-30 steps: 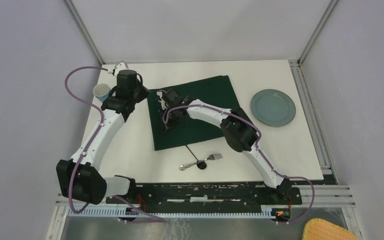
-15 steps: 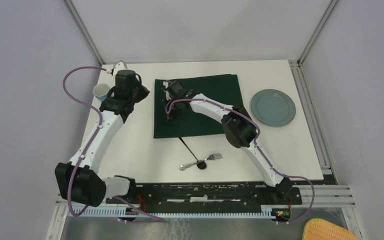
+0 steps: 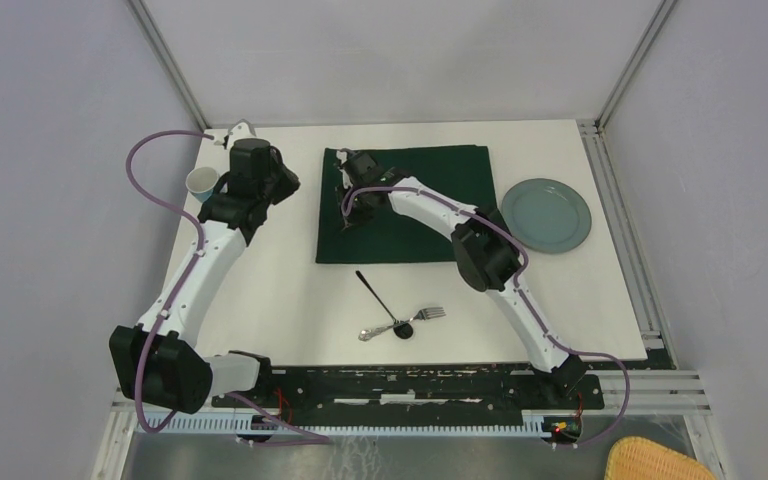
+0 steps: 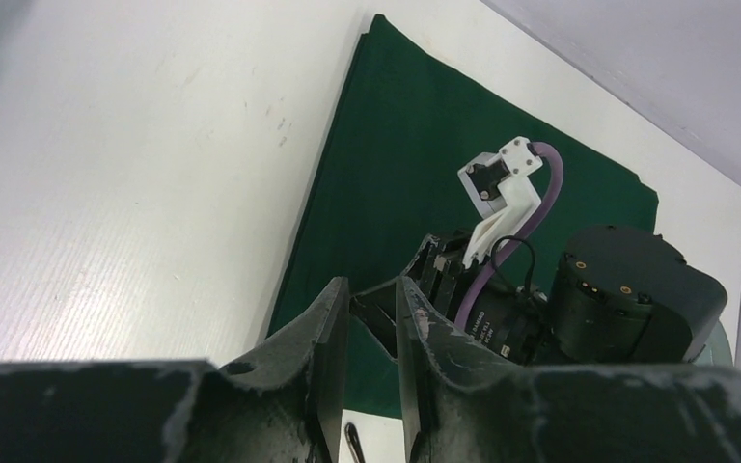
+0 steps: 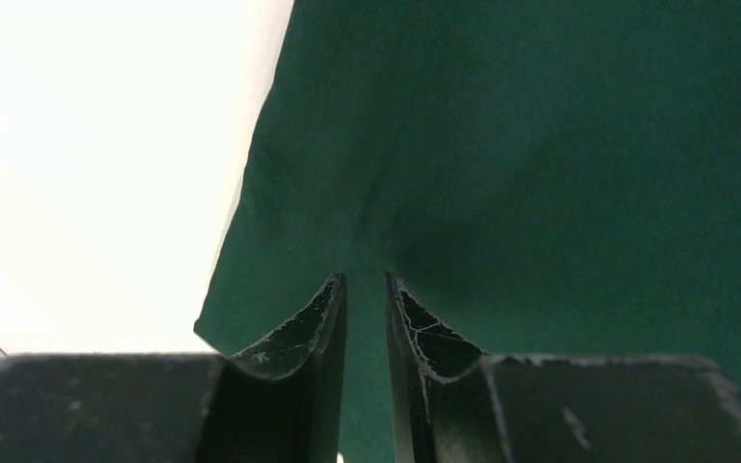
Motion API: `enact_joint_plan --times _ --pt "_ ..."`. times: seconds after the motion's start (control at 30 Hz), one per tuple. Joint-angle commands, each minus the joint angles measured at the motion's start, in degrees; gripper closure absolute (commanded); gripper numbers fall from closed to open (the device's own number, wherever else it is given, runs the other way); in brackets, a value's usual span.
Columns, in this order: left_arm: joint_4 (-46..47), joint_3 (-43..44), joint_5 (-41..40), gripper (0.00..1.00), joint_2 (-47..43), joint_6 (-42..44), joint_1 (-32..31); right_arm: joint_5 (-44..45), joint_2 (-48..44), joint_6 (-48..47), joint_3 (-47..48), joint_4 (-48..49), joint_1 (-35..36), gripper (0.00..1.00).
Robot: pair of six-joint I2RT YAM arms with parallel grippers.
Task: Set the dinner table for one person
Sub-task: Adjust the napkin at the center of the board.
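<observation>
Right gripper point(image 5: 364, 280) stands a slit apart on the green cloth point(image 5: 540, 145), whose edge runs just left. Left gripper point(image 4: 371, 289) gapes slightly, empty, with the dinner table point(image 4: 106, 174) stretching leftward.

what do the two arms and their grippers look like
Both the left arm and right arm have white links, bulky black joint housings and a purple cable running along them. The left gripper and right gripper are dark, with scuffed edges.
</observation>
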Motion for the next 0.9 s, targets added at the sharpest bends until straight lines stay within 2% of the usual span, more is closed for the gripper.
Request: enact_joint_plan --times 0.0,0.07,0.17,0.23,0.3,0.43,0.57,0.87 --pt "2.59 1.83 2.86 0.68 -1.62 1.78 0.33 3.5 -11.61 -1.56 -3.06 -0.37 0.1 0.74" --pt "3.07 1.23 3.96 0.72 -1.52 1.54 0.23 6.37 -16.12 -1.36 -6.52 -0.75 0.03 0.74" --pt "3.48 -0.02 6.65 0.83 -0.98 1.42 0.19 9.53 -23.3 -0.22 -14.19 0.2 -0.64 0.76" --pt "3.67 -0.98 9.05 0.9 -0.1 1.5 0.21 11.84 -27.4 1.18 -19.36 0.27 -1.64 0.85" --pt "3.43 -1.82 11.19 0.98 1.62 1.6 0.17 13.41 -30.58 2.57 -25.29 0.56 -2.87 1.0" --pt "3.33 -3.15 14.68 0.98 6.27 1.86 -0.6 19.04 -33.62 2.8 -31.43 -1.36 -4.71 1.0" --pt "3.32 -2.23 15.53 0.98 12.23 3.74 -2.58 20.19 -34.35 3.1 -35.63 -1.23 -6.77 1.0" --pt "5.27 2.15 13.93 0.98 21.47 6.63 -6.4 23.28 -33.07 3.66 -38.28 -1.43 -9.85 1.0"
